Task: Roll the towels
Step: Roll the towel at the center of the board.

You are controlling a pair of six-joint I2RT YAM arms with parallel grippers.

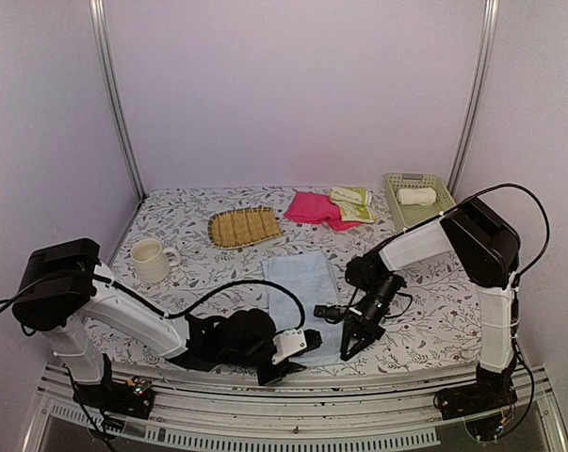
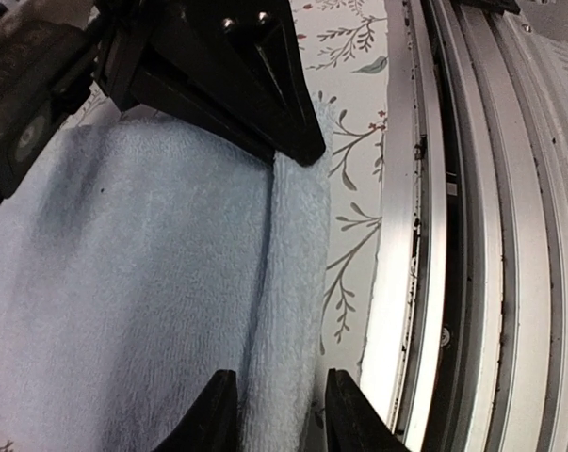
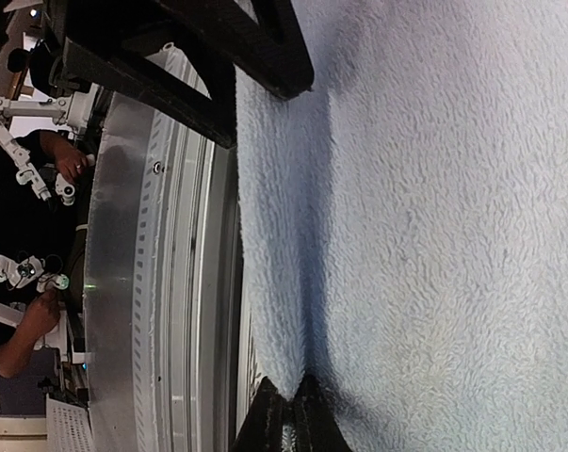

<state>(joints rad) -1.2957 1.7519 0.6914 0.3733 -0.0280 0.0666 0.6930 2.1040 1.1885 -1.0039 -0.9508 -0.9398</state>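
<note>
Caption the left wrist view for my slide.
The left gripper straddles the raised near edge of the light blue towel; the right gripper pinches it farther along.

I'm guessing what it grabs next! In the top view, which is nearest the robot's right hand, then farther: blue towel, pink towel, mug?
1. blue towel, touching the right hand, front middle.
2. pink towel, back middle.
3. mug, far on the left.

The left arm (image 1: 133,311), lower left, and right arm (image 1: 417,245), right side, have white links, bulky black joints, and looping black cables (image 1: 229,285).
</note>
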